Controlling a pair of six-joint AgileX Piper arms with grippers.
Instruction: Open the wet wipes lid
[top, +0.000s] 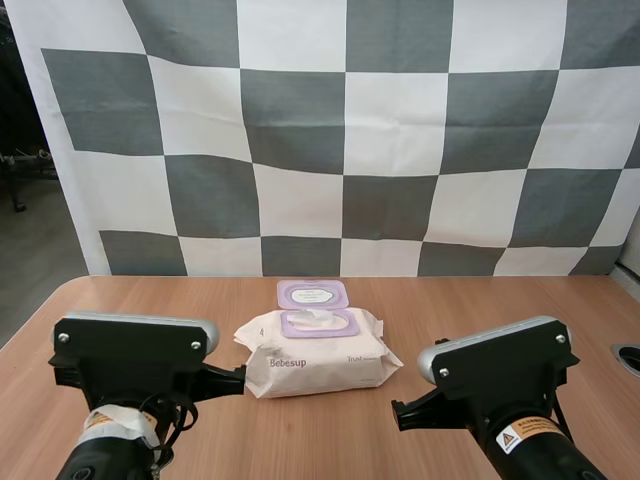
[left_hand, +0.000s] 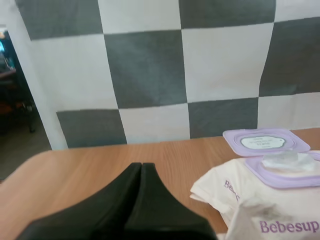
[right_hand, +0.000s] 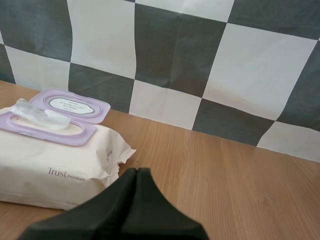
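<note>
Wooden bench (top: 320, 440) carries the wet wipes pack (top: 318, 362), lid (top: 313, 294) flipped open; left jaws and right jaws both pressed together.

Wooden counter (top: 330, 440): light brown, fine grain, far-left corner rounded at 10 o'clock in high view. Dark round ring (top: 628, 357) set into surface at 3 o'clock edge.

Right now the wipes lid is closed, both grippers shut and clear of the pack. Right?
No: the lid is open, flipped back behind the pack, as the high view shows. The left gripper and right gripper are shut and clear of it.
</note>
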